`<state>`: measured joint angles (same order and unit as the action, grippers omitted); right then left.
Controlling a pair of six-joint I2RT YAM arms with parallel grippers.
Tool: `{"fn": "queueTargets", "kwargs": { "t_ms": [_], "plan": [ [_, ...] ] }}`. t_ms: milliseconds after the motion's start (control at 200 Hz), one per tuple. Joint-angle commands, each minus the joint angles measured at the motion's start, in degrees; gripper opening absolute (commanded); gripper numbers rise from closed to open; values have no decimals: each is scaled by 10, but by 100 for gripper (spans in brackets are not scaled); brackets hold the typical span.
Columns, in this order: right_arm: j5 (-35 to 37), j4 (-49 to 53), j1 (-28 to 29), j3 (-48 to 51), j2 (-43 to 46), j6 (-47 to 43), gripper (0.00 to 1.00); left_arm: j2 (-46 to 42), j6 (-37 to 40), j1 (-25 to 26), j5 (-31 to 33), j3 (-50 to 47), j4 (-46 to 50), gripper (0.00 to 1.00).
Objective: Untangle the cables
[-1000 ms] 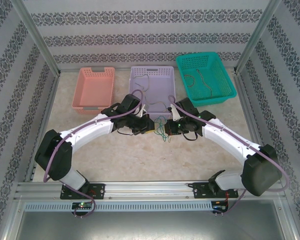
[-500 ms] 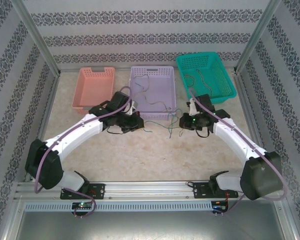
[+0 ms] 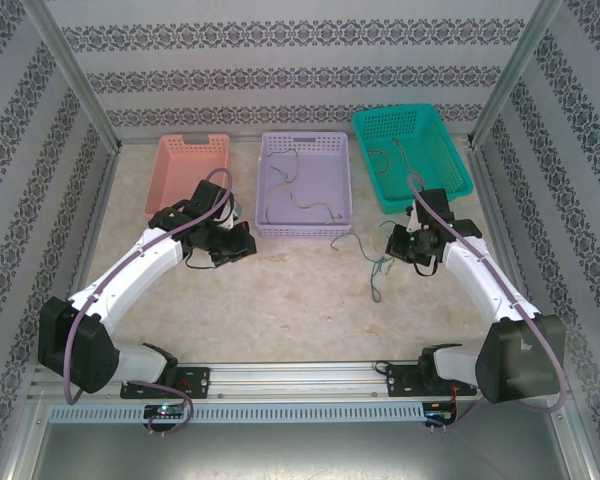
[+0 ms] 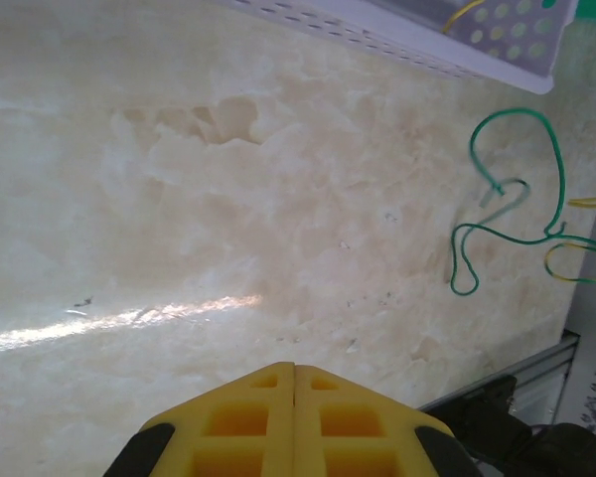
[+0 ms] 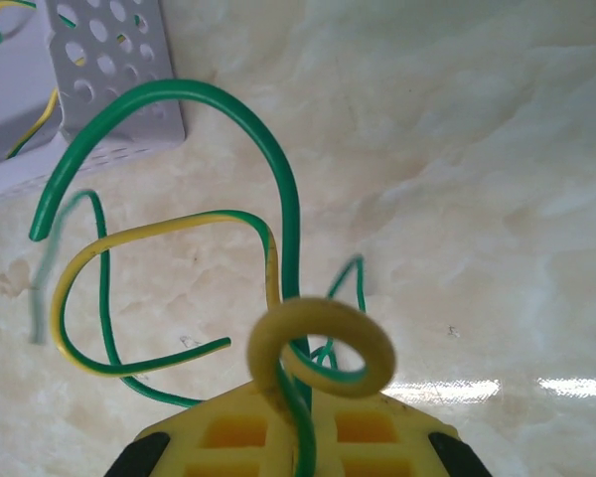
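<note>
My right gripper [image 3: 391, 246] is shut on a green cable [image 5: 278, 164] and a yellow-green cable [image 5: 144, 231], right of the table's middle. The two cables loop out of the yellow jaws [image 5: 308, 402] and are still crossed. In the top view they trail as a thin green tangle [image 3: 372, 262] down to the left of that gripper. My left gripper [image 3: 238, 244] is shut with nothing between its fingers [image 4: 294, 376], near the pink basket's front corner. From its wrist camera the green cable [image 4: 507, 194] lies far off to the right.
Three baskets stand along the back: pink [image 3: 192, 140], lavender [image 3: 303, 137] with thin cables [image 3: 298, 203] in it, and teal [image 3: 395, 113] with dark cables [image 3: 400, 160]. The lavender basket's front corner [image 5: 109, 60] is close to the held cables. Metal posts frame the table.
The arms have drawn apart from the table's middle. The left gripper went left and back with nothing in it; the right went right, carrying the green and yellow cables.
</note>
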<state>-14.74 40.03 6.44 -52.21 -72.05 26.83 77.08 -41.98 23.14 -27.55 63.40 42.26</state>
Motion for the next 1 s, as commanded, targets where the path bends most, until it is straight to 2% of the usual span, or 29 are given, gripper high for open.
{"fn": "queueTargets", "kwargs": {
  "t_ms": [0, 50, 265, 335, 420, 525, 624, 679, 784, 994],
  "plan": [
    [-17, -10, 14, 4, -1, 13, 0, -14, -64, 0, -54, -31, -61, 11],
    [-22, -12, 21, 6, -1, 19, 0, -15, -106, 11, -66, -48, -105, 21],
    [-51, -44, 51, 5, 10, 91, 0, 14, -193, 68, -78, -50, -208, 47],
    [-52, -56, 63, 0, 13, 121, 0, 23, -205, 84, -77, -45, -230, 48],
    [-45, -57, 75, -11, 13, 162, 0, 26, -198, 100, -68, -34, -236, 40],
    [-37, -60, 88, -23, 16, 211, 0, 24, -179, 111, -60, -28, -225, 36],
    [-24, -56, 100, -32, 22, 255, 0, 22, -176, 113, -64, -40, -225, 36],
    [-23, -59, 106, -34, 27, 279, 0, 16, -187, 113, -66, -51, -231, 40],
    [-11, -61, 120, -42, 37, 315, 0, 11, -227, 113, -61, -70, -249, 57],
    [16, -61, 150, -56, 51, 392, 0, 32, -350, 112, -75, -87, -332, 61]
  ]
}}
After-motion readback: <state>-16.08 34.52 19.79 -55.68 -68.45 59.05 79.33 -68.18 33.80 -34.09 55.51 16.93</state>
